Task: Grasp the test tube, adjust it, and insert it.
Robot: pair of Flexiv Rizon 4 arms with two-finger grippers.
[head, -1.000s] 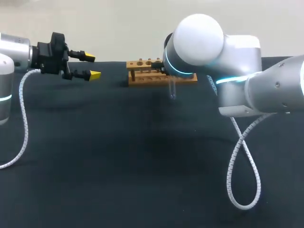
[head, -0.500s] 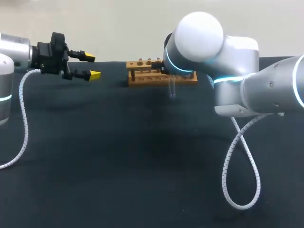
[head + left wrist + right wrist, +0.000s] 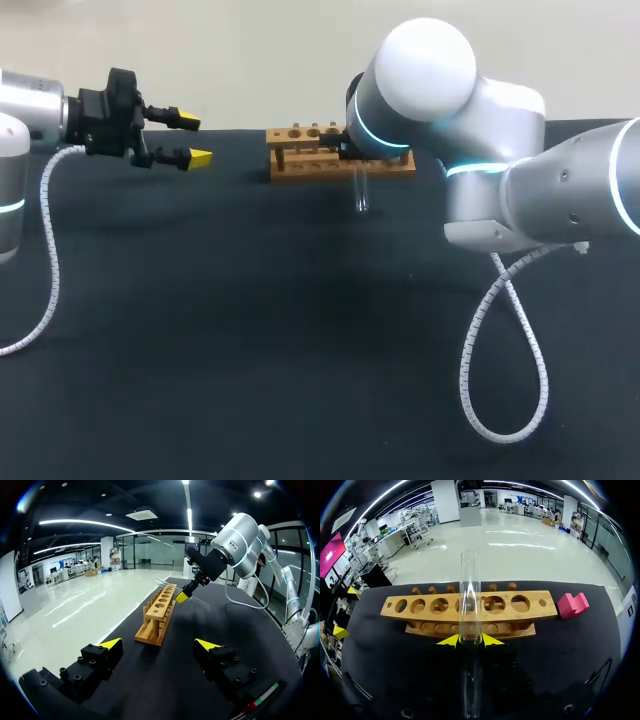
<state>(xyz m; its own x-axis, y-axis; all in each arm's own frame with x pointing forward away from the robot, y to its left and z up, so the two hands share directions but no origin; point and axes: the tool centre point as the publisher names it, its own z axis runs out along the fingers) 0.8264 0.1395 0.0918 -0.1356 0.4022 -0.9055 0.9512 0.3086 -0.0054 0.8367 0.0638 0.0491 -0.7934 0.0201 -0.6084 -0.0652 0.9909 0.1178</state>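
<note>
- Head view: the test tube (image 3: pixel 362 190) is held strongly tilted, rounded end down, just on the near side of the wooden rack (image 3: pixel 300 150) and above the dark surface (image 3: pixel 250 330). It is not yet in any hole.
- The right arm (image 3: pixel 480 150) reaches past the middle to the rack, and its large joint hides the grip from this view. Judged purpose: the tube is being turned toward vertical so it can be lined up over a hole.
- The left hand (image 3: pixel 195 139) hovers well apart from the rack with its fingers spread and nothing between them. It does not obstruct the approach.
- Left wrist view: the rack lies ahead of the spread fingers. At the rack's far end the right hand (image 3: pixel 184 596) pinches the tube, which appears tilted from this angle. Nothing lies between the left hand and the rack.
- Right wrist view: both yellow tips press the tube from either side, so the grip is firm. The rack's row of holes lies beyond, and the visible holes look empty.
- A pink block (image 3: pixel 572 605) sits just beside one end of the rack, clear of the central holes. Judged risk: the tube still needs alignment with a hole.
</note>
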